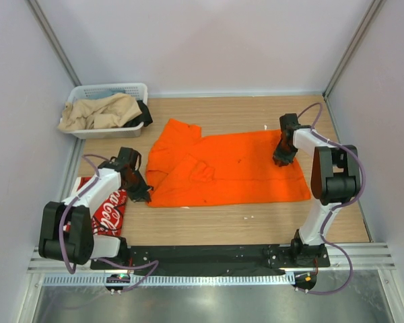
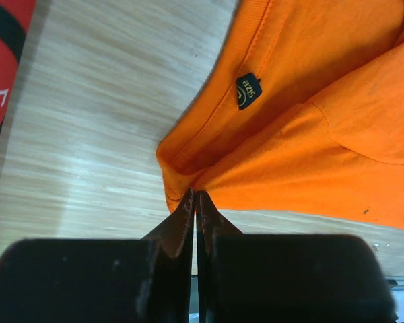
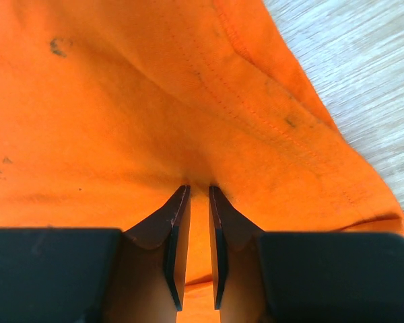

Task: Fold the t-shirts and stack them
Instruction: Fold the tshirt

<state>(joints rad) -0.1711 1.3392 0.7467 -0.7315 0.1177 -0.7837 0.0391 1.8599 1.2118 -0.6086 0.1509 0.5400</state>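
Although the orange t-shirt [image 1: 236, 168] lies spread across the counter [image 1: 242, 229], hardly folded, the red t-shirt [image 1: 109, 207] sits near-left, seemingly folded already. The left claw [image 1: 140, 193] is closed, pinching the orange shirt's collar edge, and the right claw [image 1: 283, 159] nips its hem end.

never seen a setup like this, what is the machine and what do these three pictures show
Two robot arms are bolted to a wooden table. The wide picture looks down from above; the other two come from a camera on each wrist. An orange t-shirt lies spread in the middle, a red t-shirt beside the left arm, and a white basket at the back holds beige cloth. The left hand is shut on the orange shirt's neck edge; the right hand seems to pinch its other end.
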